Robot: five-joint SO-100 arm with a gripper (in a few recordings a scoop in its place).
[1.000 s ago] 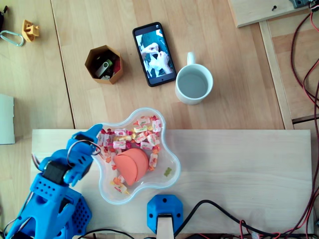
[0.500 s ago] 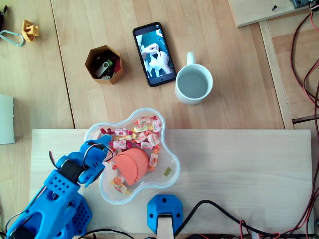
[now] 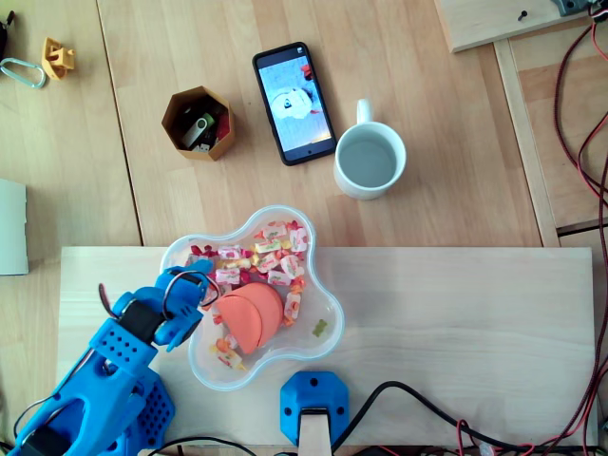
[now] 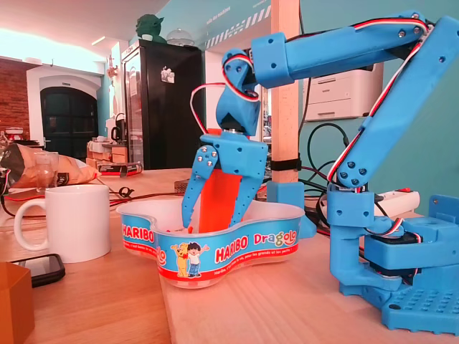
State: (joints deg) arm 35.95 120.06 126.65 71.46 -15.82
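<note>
Overhead first: the blue arm's pincer (image 3: 193, 288) sits over the left lobe of a clear, wavy-edged tub (image 3: 328, 306), with its fingertips down among the wrapped sweets (image 3: 271, 252). An orange piece (image 3: 252, 318) lies in the middle of the tub, just beside the pincer on its right. I cannot tell from above whether the two touch. Every sweet I can see lies inside the tub, mostly along its upper side, and a few are near the lower rim. The tub stands on a pale board (image 3: 456, 323) laid on the worktop (image 3: 446, 142). Farther up the worktop are a white mug (image 3: 369, 160), a phone (image 3: 294, 103) and a hexagonal cup (image 3: 198, 123) holding a USB stick (image 3: 199, 130), all well apart from the tub. Fixed view next: the pincer (image 4: 213, 218) points straight down into the tub (image 4: 280, 240). Its jaws stand part open, tips below the rim. The orange piece (image 4: 219, 197) shows upright in the gap between the fingers, but the overhead places it to one side, so it is probably behind them and not gripped. No sweet is visibly clamped. I judge that the pincer is down among the sweets with nothing gripped or lifted. Legible print on the tub's band reads "HARIBO" twice and "Dragolo", next to cartoon figures. The mug (image 4: 72, 222) stands to the left of the tub.
</note>
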